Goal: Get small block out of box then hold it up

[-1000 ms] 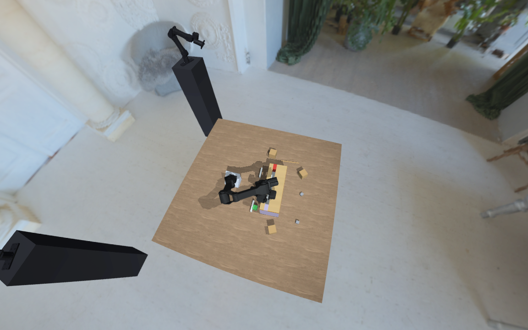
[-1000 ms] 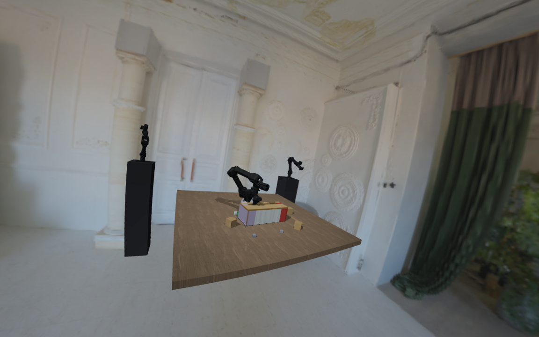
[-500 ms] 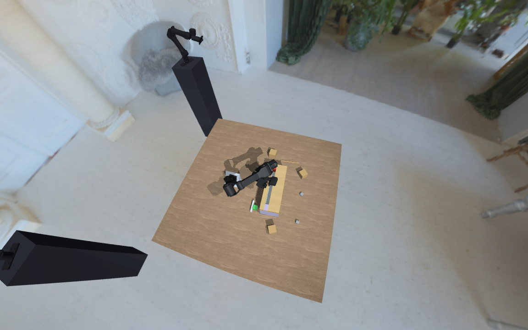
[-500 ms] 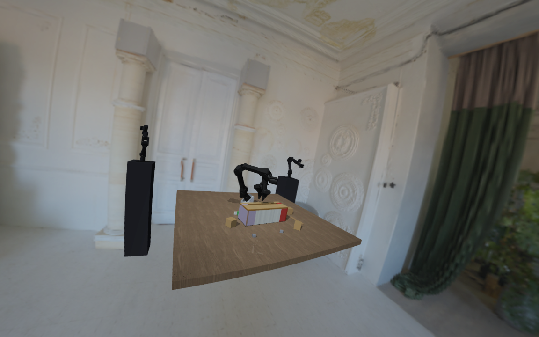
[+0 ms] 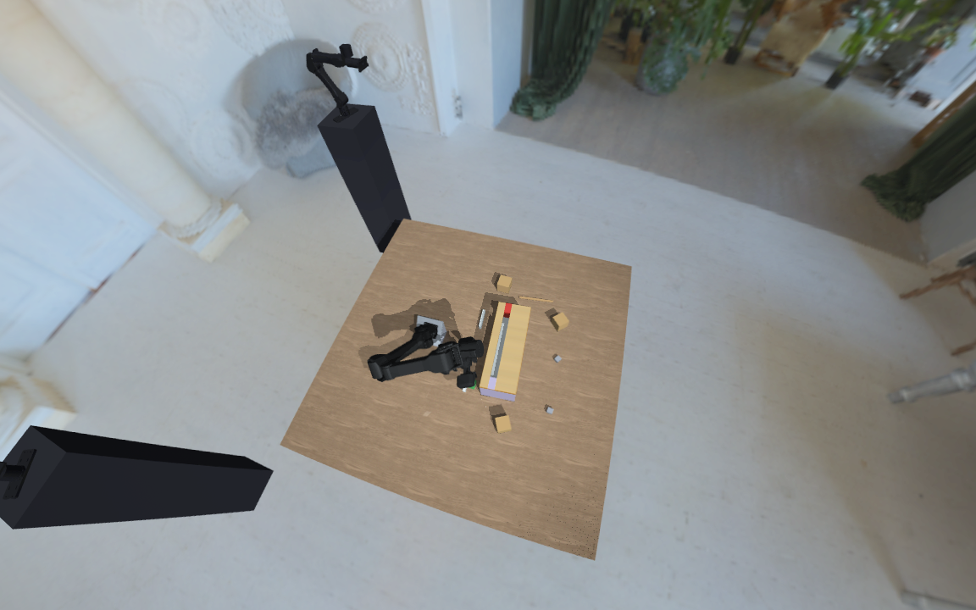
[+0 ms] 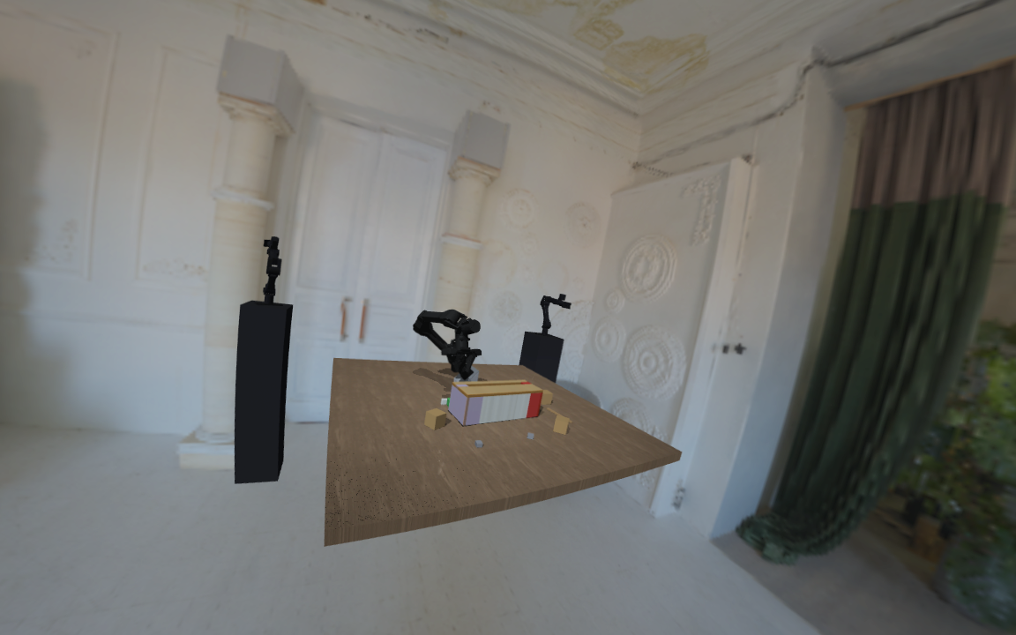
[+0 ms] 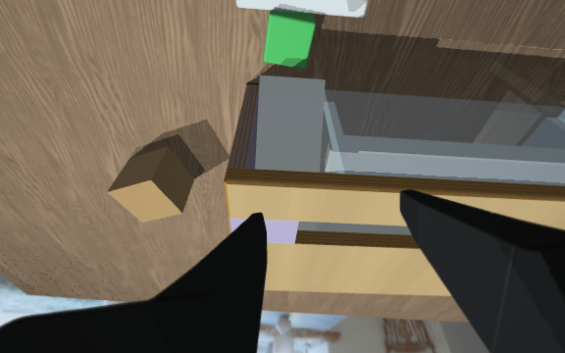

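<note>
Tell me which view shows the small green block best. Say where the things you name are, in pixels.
The wrist view: the green block (image 5: 473, 386) (image 6: 447, 401) (image 7: 289, 39) appears large there, on the table beside the box (image 5: 519, 348) (image 6: 496, 407) (image 7: 336, 267). Top and exterior show only slivers of green.

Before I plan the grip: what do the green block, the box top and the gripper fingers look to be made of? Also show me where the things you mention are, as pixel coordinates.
Green block (image 7: 289, 39): probably painted wood or plastic; even colour, smooth faces.
Box top (image 5: 515, 352) (image 7: 351, 270): likely wood; pale tan with faint grain.
Gripper fingers: matte black, plastic or coated metal; dull, almost no highlights.
</note>
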`<state>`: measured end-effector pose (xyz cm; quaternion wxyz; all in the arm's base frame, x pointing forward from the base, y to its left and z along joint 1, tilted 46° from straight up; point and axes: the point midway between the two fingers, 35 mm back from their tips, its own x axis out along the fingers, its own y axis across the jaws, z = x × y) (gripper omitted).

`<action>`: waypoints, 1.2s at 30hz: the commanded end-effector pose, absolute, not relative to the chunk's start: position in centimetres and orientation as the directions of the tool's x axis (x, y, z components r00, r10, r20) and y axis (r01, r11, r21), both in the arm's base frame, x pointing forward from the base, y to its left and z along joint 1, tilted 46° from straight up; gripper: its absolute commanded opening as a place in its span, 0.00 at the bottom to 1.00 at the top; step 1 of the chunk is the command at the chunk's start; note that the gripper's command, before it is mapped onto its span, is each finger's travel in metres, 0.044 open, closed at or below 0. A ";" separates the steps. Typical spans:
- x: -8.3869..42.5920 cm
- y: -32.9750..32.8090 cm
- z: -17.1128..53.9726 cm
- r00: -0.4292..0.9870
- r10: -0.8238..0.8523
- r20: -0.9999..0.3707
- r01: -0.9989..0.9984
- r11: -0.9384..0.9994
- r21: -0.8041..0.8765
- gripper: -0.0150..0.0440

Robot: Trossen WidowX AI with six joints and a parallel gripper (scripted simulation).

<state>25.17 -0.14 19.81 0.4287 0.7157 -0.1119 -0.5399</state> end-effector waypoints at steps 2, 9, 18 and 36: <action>24.1 -1.7 21.0 0.437 -0.618 -0.654 0.111 -0.684 0.721 0.74; 24.3 -2.8 19.7 0.431 -0.614 -0.661 0.108 -0.692 0.714 0.74; 24.4 -8.5 14.5 0.439 -0.621 -0.650 0.081 -0.693 0.717 0.74; 24.7 -9.9 13.0 0.436 -0.619 -0.653 0.081 -0.696 0.713 0.74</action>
